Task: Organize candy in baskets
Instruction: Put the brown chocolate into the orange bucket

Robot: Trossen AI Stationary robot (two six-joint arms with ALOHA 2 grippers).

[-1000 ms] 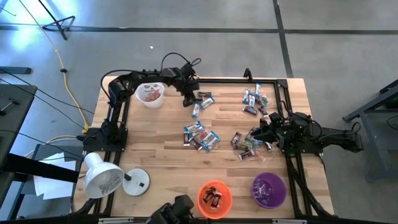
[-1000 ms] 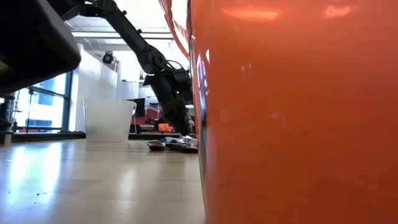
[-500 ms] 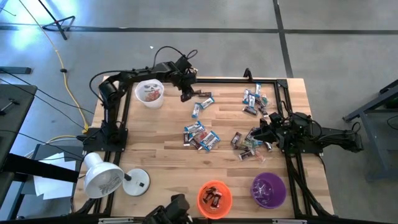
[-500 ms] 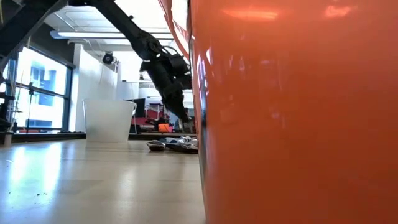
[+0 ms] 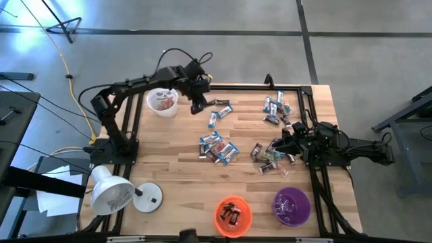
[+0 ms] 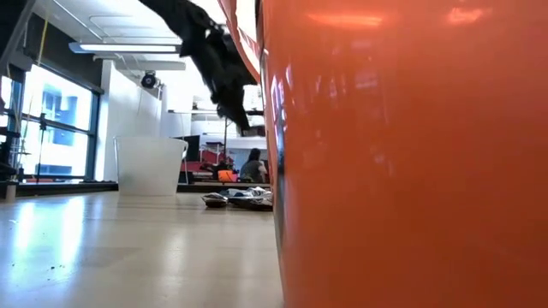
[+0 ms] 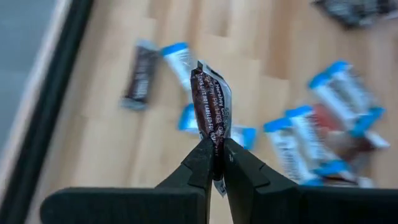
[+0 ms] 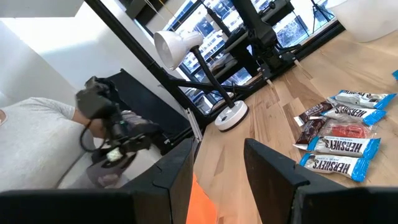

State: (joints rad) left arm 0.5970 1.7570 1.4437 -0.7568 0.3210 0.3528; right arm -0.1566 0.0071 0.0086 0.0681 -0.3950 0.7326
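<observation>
A dark brown, crinkled wrapped candy bar (image 7: 212,99) was pinched upright by the left gripper (image 7: 216,163), raised beside the white basket (image 5: 163,102). Three round baskets were counted, with the orange (image 5: 233,214) and purple (image 5: 291,205) ones nearest. The right gripper (image 5: 280,145) was held open amid scattered bars.

Two dark jointed arms, black looping cables; left hand (image 7: 216,163) fingers tapered, matte black.

The left gripper (image 5: 196,106), pinched on a dark brown candy bar (image 7: 211,102), has risen off the far candy pile and shifted left toward the white basket (image 5: 163,101). Its arm has swung outward, elbow farther left. In the low view it now hangs higher.
</observation>
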